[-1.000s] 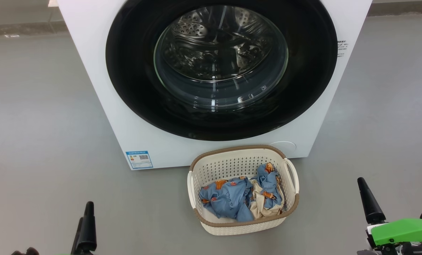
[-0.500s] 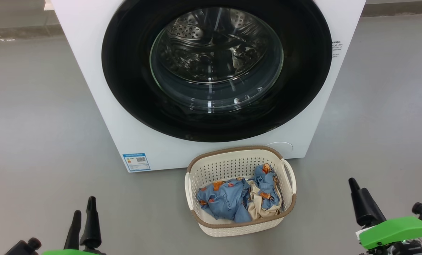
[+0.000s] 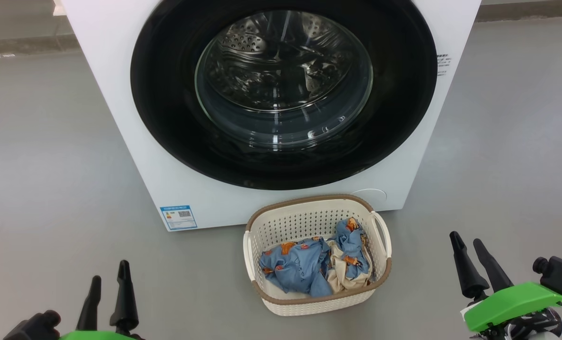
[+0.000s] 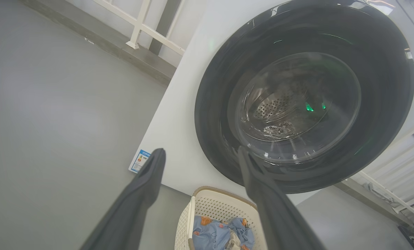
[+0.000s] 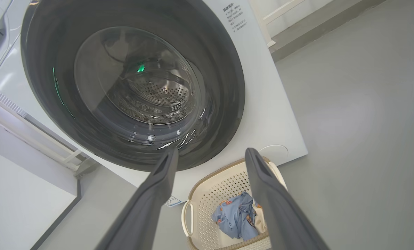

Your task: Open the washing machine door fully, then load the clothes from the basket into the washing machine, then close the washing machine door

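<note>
The washing machine (image 3: 224,208) is bearing a blue label (image 3: 178,217) with a QR code; its small black print (image 3: 443,64) is proving too small to read.

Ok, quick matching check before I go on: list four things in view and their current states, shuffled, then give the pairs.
1 washing machine door
2 clothes
3 basket
4 right gripper

A standing on the floor, below the door
B jaws open, empty
C shut
D piled in the basket

Pairs: 1-C, 2-D, 3-A, 4-B
</note>
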Motion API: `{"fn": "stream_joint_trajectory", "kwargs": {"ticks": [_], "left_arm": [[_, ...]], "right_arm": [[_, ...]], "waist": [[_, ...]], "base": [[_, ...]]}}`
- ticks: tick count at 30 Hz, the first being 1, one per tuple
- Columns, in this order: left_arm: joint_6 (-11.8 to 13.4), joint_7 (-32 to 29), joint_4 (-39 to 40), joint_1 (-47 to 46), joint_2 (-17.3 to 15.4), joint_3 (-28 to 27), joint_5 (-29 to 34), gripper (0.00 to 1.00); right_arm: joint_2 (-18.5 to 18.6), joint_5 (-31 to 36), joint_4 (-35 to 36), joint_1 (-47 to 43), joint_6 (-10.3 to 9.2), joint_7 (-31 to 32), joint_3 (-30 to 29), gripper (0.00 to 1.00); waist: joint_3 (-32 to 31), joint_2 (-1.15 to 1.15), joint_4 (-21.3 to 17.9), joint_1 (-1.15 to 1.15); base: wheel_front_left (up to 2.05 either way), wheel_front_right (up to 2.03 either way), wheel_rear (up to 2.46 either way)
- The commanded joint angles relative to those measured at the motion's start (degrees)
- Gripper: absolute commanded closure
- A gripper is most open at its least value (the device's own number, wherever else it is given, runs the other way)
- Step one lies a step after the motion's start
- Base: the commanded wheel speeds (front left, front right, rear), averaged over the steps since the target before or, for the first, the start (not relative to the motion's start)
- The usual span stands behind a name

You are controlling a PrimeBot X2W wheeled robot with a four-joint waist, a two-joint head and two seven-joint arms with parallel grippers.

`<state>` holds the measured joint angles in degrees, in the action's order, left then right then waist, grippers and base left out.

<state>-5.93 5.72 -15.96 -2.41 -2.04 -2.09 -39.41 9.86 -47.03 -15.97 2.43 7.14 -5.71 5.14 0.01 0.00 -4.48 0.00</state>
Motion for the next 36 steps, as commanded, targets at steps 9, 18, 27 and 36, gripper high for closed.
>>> {"fn": "stream_joint_trajectory", "kwargs": {"ticks": [9, 18, 27, 36], "left_arm": [[1.18, 2.34, 0.53, -3.29, -1.23, -1.21, 8.04, 0.00], [2.12, 3.85, -0.75, -3.89, -1.65, -1.81, 14.41, 0.00], [2.12, 5.37, -1.39, -4.23, -2.32, -1.56, 21.11, 0.00], [2.62, 6.89, -0.71, -4.01, -2.74, -1.82, 27.46, 0.00]], "right_arm": [[2.58, 6.98, 1.38, 3.33, 0.24, -2.36, 2.08, 0.00], [3.80, 12.76, 1.03, 3.86, 0.26, -3.87, 5.04, 0.00], [4.93, 17.84, 1.15, 4.61, 0.29, -5.39, 6.42, 0.00], [6.09, 23.58, 1.74, 4.91, 0.31, -6.90, 7.08, 0.00]], "waist": [[-0.10, 0.00, -0.60, 0.00], [-0.20, 0.00, -0.92, 0.00], [-0.05, 0.00, -1.31, 0.00], [0.16, 0.00, -1.64, 0.00]], "base": [[0.00, 0.00, 0.00], [0.00, 0.00, 0.00], [0.00, 0.00, 0.00], [0.00, 0.00, 0.00]]}}
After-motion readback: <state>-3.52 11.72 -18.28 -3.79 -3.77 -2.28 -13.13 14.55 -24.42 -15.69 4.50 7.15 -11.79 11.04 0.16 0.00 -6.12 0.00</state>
